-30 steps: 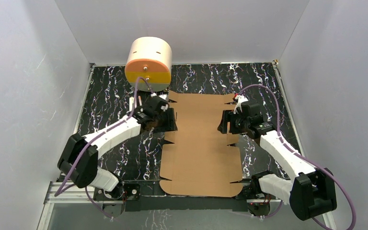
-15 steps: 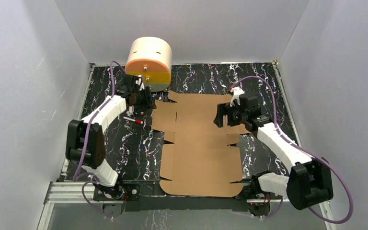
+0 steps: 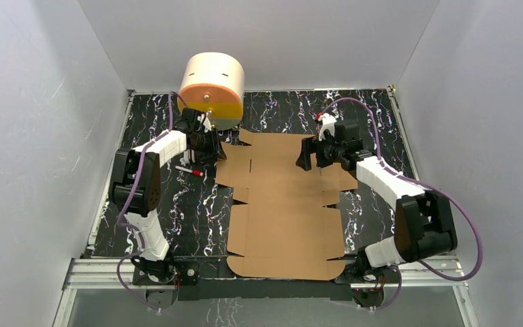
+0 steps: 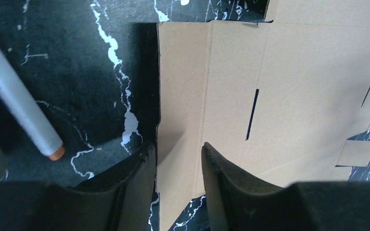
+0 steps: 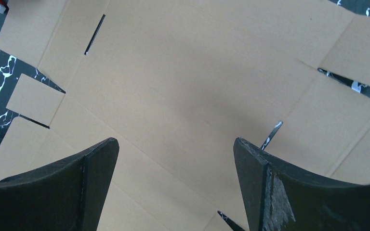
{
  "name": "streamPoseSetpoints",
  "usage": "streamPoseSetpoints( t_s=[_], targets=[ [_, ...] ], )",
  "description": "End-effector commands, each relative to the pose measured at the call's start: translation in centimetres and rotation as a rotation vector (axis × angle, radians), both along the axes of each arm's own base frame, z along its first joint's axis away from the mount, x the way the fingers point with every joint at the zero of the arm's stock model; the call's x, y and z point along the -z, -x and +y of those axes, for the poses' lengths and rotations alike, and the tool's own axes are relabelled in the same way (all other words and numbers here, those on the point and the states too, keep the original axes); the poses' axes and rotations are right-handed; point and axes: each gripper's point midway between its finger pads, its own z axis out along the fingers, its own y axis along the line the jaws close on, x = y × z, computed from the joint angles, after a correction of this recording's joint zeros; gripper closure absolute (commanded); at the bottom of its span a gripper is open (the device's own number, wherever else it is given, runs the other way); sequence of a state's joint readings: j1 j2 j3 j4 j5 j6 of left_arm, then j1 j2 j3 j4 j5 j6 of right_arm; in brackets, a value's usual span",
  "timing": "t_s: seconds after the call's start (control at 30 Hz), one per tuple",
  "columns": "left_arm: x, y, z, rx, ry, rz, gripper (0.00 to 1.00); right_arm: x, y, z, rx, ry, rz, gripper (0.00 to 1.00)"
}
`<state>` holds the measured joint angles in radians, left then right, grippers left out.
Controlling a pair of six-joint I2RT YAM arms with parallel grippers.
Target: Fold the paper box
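Left claw [image 4: 174, 150]: half open around a flap edge, not pinching.
Right claw [image 5: 173, 142]: opened wide above the sheet.
Brown cardboard paper box [image 3: 282, 211]: flat on the black marbled table [image 3: 381, 116]; raised flaps dropped, folding likely restarts.

The paper box [image 3: 286, 218] — plain brown die-cut cardboard with flaps and slots — lies unfolded on the counter [image 3: 197, 225].
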<state>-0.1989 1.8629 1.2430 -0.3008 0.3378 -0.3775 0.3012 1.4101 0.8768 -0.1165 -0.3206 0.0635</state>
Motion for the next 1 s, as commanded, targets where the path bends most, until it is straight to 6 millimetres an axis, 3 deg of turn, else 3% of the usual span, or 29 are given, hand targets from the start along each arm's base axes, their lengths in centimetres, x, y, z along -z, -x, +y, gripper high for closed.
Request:
streamPoseSetpoints(
  t_s=[0.0,0.13,0.33,0.57,0.97],
  targets=[
    [-0.6,-0.6,-1.1,0.062,0.059,-0.031,0.66,-3.2,-2.7,1.4,-0.062,-0.046,-0.147,0.02],
    [-0.8,-0.4,-1.4,0.1,0.073,-0.058,0.8,-3.7,-4.4,1.9,-0.08,-0.049,-0.184,0.02],
    [-2.9,-0.1,-1.1,0.162,0.053,-0.169,0.99,-4.3,-6.2,3.4,-0.217,-0.02,-0.22,0.02],
    [-6.3,0.3,-1.3,0.23,0.041,-0.339,1.0,-4.8,-8.8,4.2,-0.357,0.051,-0.317,0.01],
    [-9.3,1.7,-2.1,0.326,-0.005,-0.497,1.0,-4.7,-12.1,4.8,-0.548,0.088,-0.34,0.01]
  ],
)
